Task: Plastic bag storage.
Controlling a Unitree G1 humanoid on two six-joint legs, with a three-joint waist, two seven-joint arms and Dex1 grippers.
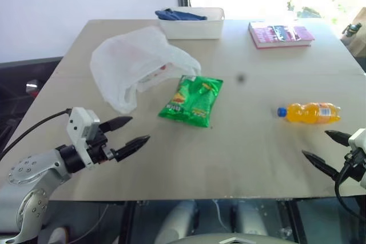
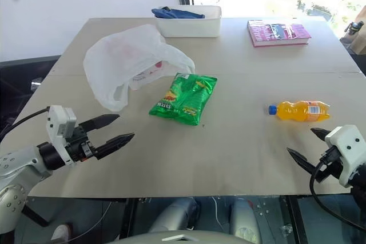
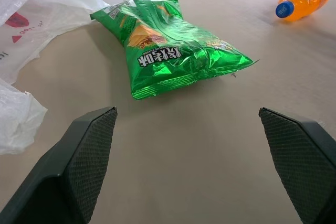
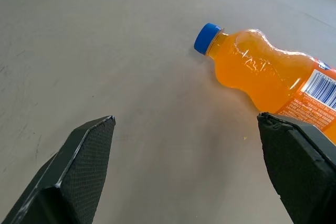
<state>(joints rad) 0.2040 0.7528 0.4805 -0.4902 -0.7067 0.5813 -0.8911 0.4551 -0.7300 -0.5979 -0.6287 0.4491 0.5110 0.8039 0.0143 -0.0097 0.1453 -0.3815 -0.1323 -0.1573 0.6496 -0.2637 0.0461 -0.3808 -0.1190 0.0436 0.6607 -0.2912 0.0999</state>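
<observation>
The plastic bag (image 1: pixel 134 64) is a thin translucent white carrier bag with red marks, lying crumpled on the left half of the table; one edge of it also lies in the left wrist view (image 3: pixel 31 35). My left gripper (image 1: pixel 130 132) hovers open over the table's near left, short of the bag, with nothing between its fingers. Over the near right edge, my right gripper (image 1: pixel 327 148) is open and empty too, just in front of an orange drink bottle (image 1: pixel 310 112).
A green snack packet (image 1: pixel 191 100) lies right of the bag, touching its handle. A white bin (image 1: pixel 191 23) holding blue cloth stands at the back centre, a pink book (image 1: pixel 280 34) at the back right. The beige table (image 1: pixel 229 152) stretches far out in front of both grippers.
</observation>
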